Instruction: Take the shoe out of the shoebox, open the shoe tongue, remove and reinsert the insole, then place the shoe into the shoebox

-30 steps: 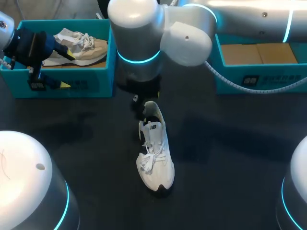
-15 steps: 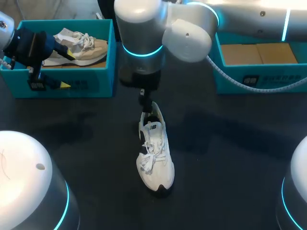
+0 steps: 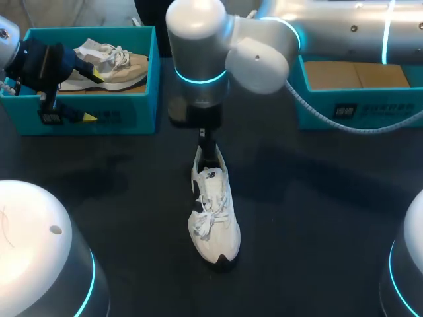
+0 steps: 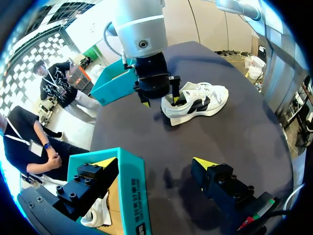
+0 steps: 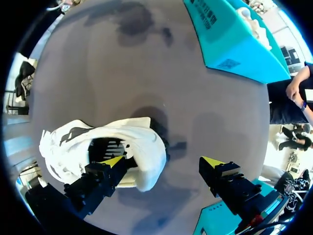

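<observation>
Now: right hand (image 5: 163, 161) wide open over the shoe (image 5: 142, 147) heel.
Lower one finger inside the collar, then pinch the insole edge only.

Overhead light glares on the right arm (image 3: 198, 39) and white shoe (image 3: 213, 211), casting soft, seemingly overlapping shadows on the table (image 3: 317, 198).

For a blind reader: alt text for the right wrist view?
My open right gripper straddles the heel of a white shoe on the dark table: one finger over its opening, the other beyond the heel. A teal shoebox stands farther ahead.
</observation>
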